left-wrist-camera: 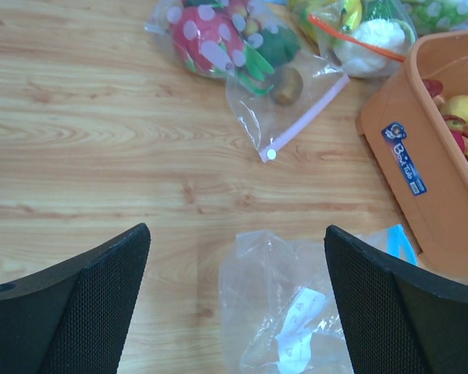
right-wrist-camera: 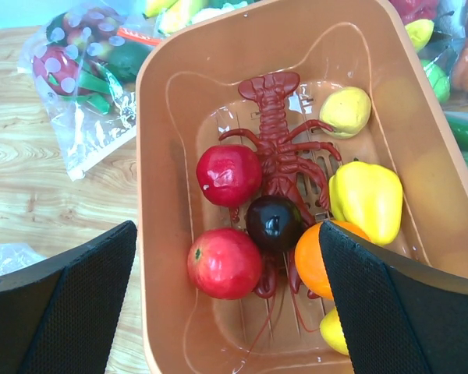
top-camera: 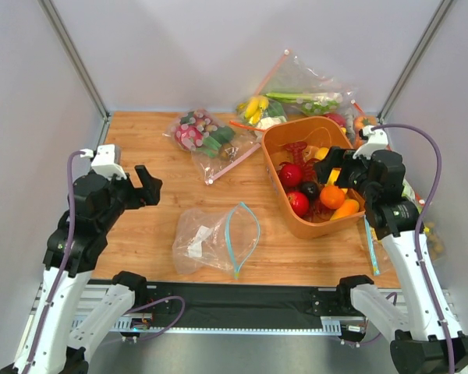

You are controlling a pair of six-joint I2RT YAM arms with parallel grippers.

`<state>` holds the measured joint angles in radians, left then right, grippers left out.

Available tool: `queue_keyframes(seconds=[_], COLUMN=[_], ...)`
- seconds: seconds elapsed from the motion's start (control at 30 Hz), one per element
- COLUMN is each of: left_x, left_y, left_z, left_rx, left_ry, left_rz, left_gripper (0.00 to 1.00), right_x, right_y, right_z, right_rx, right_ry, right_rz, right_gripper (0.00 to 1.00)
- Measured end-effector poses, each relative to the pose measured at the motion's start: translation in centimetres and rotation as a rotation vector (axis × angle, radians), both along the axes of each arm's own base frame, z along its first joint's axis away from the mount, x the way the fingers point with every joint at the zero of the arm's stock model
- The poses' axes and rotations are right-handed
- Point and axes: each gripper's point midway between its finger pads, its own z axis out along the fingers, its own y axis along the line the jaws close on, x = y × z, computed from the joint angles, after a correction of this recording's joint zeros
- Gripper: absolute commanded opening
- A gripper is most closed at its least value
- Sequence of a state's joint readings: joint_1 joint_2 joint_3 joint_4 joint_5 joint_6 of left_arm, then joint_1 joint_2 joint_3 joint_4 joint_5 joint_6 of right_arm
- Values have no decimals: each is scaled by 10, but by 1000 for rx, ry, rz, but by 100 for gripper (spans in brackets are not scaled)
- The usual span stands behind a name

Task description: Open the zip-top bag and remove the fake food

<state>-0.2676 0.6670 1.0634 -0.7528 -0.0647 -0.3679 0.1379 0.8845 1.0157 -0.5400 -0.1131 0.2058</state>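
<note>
we hold our left gripper (left-wrist-camera: 234, 312) spread wide, reaching inward. our right gripper (right-wrist-camera: 228, 304) is spread likewise, seemingly tipped downward from up high.

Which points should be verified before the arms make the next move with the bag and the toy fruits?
1. The zip-top bag is open: ok, its teal strip gapes in a loop.
2. The bag is empty: ok, only the white label shows inside.
3. The fake food is in the orange basket: ok, beside the lobster.
4. The left gripper is free: ok, open above the bag.
5. The right gripper is free: ok, open over the basket.
</note>
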Motion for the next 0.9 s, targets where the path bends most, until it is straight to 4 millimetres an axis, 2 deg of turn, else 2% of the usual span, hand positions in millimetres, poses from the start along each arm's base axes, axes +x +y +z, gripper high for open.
queue_keyframes(seconds=[0.07,0.17,0.4,0.9], left_x=[-2,-6,-11,-12], left_y=[5,11,19,18], left_z=[10,14,7,5], left_rx=[18,40,74,97], left_ry=[-19,-20,18,26], left_rz=[15,34,56,36], left_gripper=[99,99,99,99], right_x=[-2,-2,-2,-2], right_y=[0,1,1,0], right_z=[3,3,3,3], right_rx=[0,1,0,-12], right_ry=[-9,-10,-10,-15], right_rz=[3,7,10,13], right_gripper=[100,100,100,100])
